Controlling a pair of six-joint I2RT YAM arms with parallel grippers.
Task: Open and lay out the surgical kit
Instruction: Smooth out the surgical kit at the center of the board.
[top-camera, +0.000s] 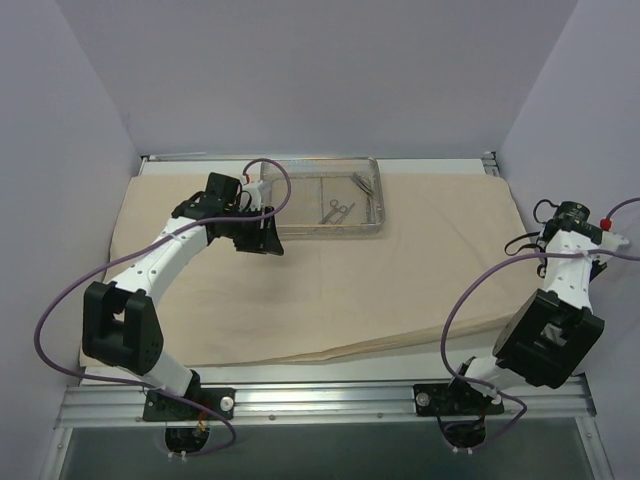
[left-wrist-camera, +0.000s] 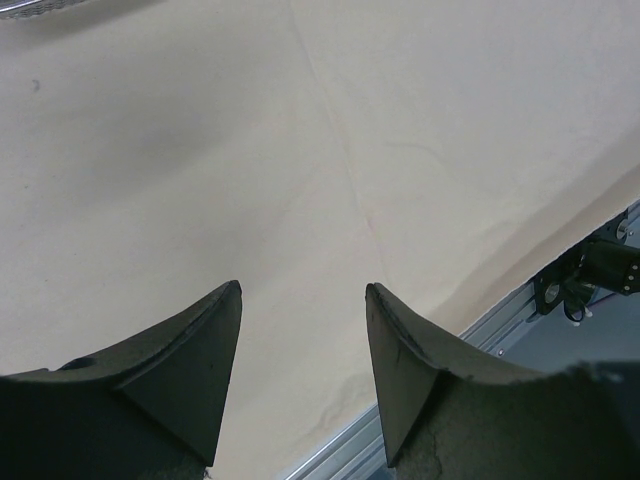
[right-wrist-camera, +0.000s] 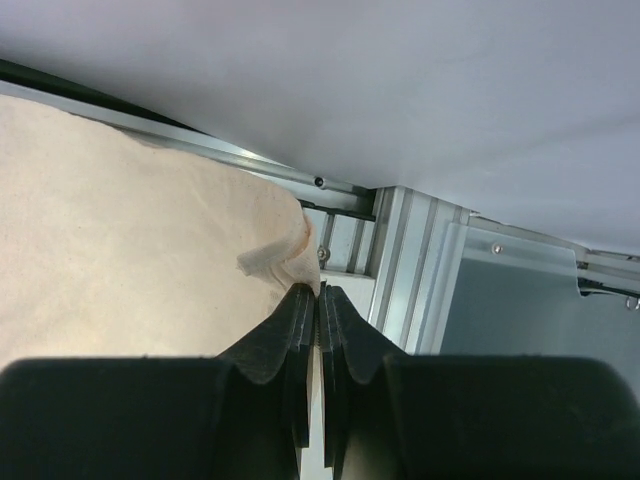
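The beige cloth wrap (top-camera: 380, 290) lies spread flat over the table. The silver wire-mesh tray (top-camera: 330, 232) stands on it at the back centre, with several thin ring-handled instruments (top-camera: 338, 210) inside. My left gripper (top-camera: 262, 238) hovers at the tray's front left corner. In the left wrist view it (left-wrist-camera: 303, 288) is open and empty above bare cloth (left-wrist-camera: 300, 150). My right gripper (top-camera: 566, 215) is at the cloth's right edge. In the right wrist view it (right-wrist-camera: 320, 290) is shut with the cloth's curled front right corner (right-wrist-camera: 275, 255) held between its tips.
Aluminium rails (top-camera: 330, 400) run along the table's near edge, and more rail (right-wrist-camera: 400, 250) frames the back right corner. Purple-grey walls enclose the left, back and right sides. The cloth's front edge (top-camera: 400, 345) lies slightly folded.
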